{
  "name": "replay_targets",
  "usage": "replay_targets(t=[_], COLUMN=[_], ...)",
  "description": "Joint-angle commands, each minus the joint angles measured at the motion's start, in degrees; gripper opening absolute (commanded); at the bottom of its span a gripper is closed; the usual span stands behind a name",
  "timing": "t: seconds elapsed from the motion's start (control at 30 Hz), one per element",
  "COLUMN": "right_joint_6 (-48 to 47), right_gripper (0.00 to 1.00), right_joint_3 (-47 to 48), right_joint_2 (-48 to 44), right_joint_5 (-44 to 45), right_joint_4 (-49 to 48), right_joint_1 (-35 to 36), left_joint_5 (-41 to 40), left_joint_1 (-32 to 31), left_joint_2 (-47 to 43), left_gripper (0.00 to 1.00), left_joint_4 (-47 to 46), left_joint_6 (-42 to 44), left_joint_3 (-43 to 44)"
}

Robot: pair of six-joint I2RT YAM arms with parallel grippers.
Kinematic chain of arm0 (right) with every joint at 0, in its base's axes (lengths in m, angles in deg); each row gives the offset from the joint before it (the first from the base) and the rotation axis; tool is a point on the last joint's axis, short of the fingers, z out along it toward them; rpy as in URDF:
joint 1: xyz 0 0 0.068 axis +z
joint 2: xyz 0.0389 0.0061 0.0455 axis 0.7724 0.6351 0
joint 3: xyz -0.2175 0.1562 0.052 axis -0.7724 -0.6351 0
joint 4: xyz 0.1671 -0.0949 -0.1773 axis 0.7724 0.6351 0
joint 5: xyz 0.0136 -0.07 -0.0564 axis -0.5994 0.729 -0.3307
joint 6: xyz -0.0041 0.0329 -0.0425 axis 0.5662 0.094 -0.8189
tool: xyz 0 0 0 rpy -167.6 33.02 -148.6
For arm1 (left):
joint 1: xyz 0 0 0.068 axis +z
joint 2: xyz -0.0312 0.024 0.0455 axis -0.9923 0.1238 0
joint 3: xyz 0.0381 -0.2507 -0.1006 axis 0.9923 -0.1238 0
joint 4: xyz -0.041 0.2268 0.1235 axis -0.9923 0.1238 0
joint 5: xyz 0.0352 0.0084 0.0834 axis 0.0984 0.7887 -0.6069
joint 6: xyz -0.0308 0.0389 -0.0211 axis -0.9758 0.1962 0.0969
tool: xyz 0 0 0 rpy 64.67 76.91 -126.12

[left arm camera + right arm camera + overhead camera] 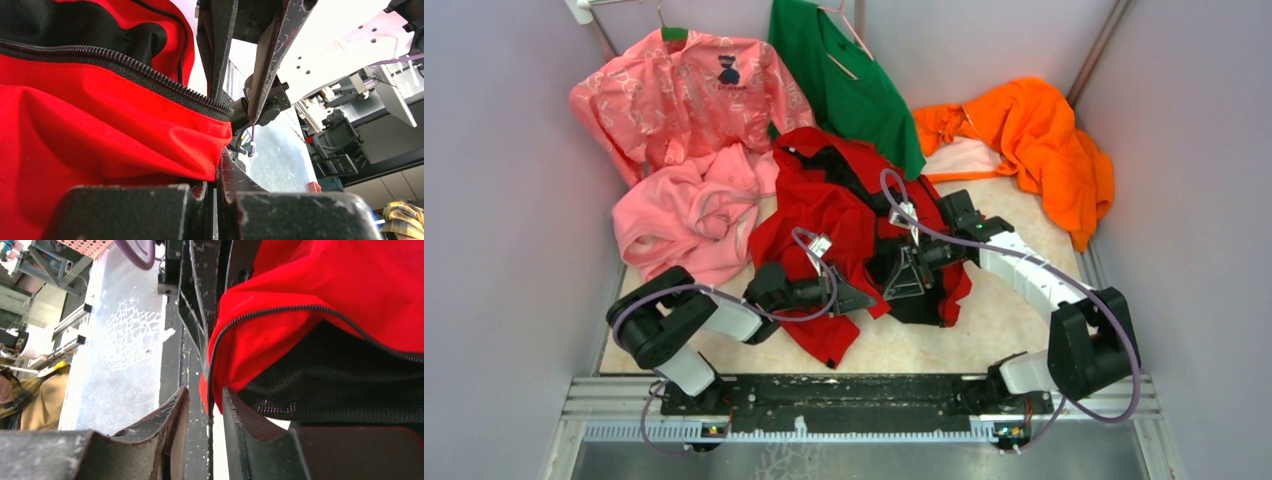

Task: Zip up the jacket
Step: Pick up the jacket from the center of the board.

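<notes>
The thin bright red jacket (pixel 824 205) with a dark zipper lies just right of the soft pink fleece (pixel 684 220). The left gripper (pixel 218 180) pinches its red corner tight. The right gripper (pixel 205 392) has its jaws apart, with the jacket's edge between them.

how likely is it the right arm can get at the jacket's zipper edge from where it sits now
Probably yes. The jacket hangs with its zipper teeth running down into the gap between the fingers of the right gripper, which stand apart. Nothing else shows in the way.
</notes>
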Motion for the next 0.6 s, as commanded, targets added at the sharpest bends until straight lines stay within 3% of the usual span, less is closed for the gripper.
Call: replay_targets(t=[0.0,0.37,0.47,0.57], right_joint_6=[-0.31,1.97,1.66,1.80], right_gripper=[0.33,0.36,0.24,0.07], right_joint_3=[-1.19,-3.06,-2.83,-2.35], right_joint_2=[-2.61,-1.44,-1.01,-0.52], right_joint_5=[-2.12,-1.66,-1.99,-2.41], right_joint_4=[-2.69,-5.78,-5.40,-5.38], right_joint_1=[-0.02,2.99,3.86,4.02], left_joint_5=[-3.74,-5.00,-5.57,-5.34], left_joint_1=[0.48,0.46,0.46,0.49], left_joint_2=[-3.18,-5.07,-5.59,-5.49], left_gripper=[0.00,0.00,0.00,0.00], left_joint_4=[-4.89,-4.93,-4.18,-4.24], left_joint_6=[-1.11,-2.73,-2.57,-2.92], left_joint_3=[-2.28,-1.75,-1.82,-1.84])
